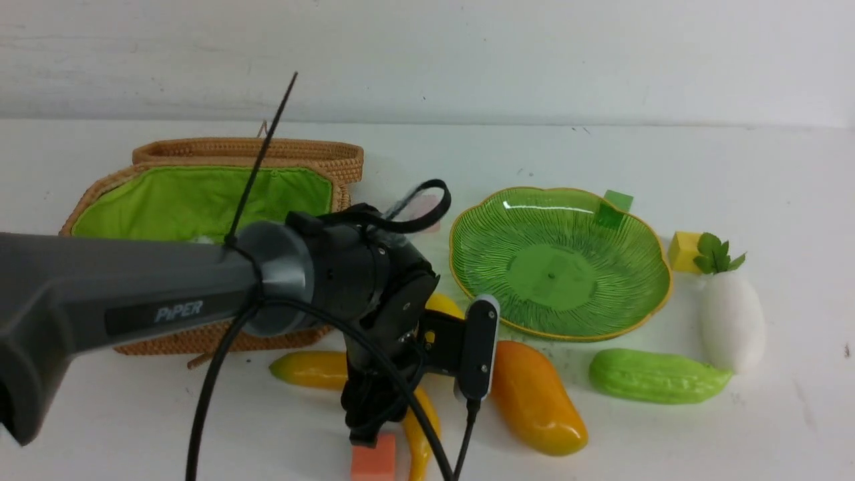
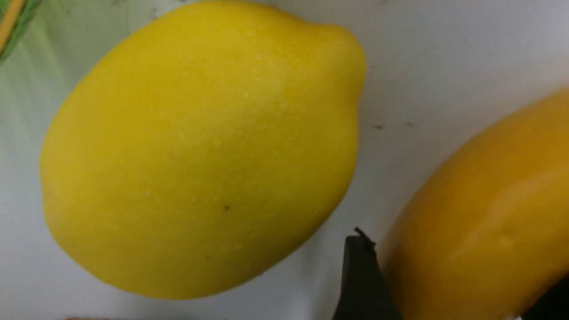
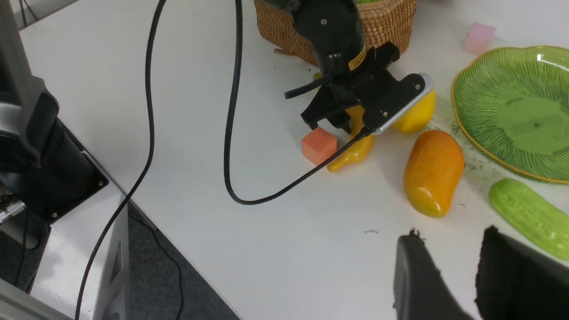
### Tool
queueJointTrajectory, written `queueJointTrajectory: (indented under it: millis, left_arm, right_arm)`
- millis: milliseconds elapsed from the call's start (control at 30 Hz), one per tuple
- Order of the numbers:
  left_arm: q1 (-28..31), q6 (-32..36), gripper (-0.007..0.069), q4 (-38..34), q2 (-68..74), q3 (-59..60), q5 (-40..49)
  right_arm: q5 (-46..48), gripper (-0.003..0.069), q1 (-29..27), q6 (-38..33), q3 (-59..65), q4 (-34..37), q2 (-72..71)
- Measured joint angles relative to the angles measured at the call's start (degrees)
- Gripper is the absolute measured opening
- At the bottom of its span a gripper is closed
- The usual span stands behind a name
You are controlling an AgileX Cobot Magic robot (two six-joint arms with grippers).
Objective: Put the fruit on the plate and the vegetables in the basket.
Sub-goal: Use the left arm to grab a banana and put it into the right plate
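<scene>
My left gripper (image 1: 382, 422) reaches down over the curved yellow banana (image 1: 312, 369). In the left wrist view its fingers (image 2: 358, 271) close in on either side of the banana (image 2: 480, 231), which still lies on the table. The lemon (image 2: 200, 151) sits just beyond, against the mango (image 1: 538, 397). The green plate (image 1: 561, 267) holds nothing. To its right lie the white radish (image 1: 731, 321) and the green gourd (image 1: 658, 376). The basket (image 1: 247, 150) stands open at back left. My right gripper (image 3: 451, 235) hovers open over bare table near the gourd (image 3: 529, 215).
An orange cube (image 1: 374, 461) sits by the banana's tip. A yellow cube (image 1: 685, 250) and a green cube (image 1: 618, 200) lie beside the plate, and a pink cube (image 3: 479, 38) near the basket. The left arm's cable (image 3: 231, 133) loops across the table. The table's edge (image 3: 146, 222) is nearby.
</scene>
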Motion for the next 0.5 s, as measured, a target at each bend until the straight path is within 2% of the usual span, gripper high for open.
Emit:
queueJointTrajectory:
  millis: [200, 333, 500]
  left_arm:
    - [0.0, 0.0, 0.0396, 2.5, 0.8, 0.0, -1.6]
    - [0.0, 0.0, 0.0302, 2.9, 0.9, 0.0, -2.3]
    - [0.0, 0.0, 0.0303, 3.0, 0.9, 0.0, -2.1]
  right_arm:
    - [0.0, 0.0215, 0.0, 0.0, 0.0, 0.1, 0.0]
    - [0.0, 0.0215, 0.0, 0.0, 0.0, 0.1, 0.0]
    - [0.0, 0.0215, 0.0, 0.0, 0.0, 0.1, 0.0]
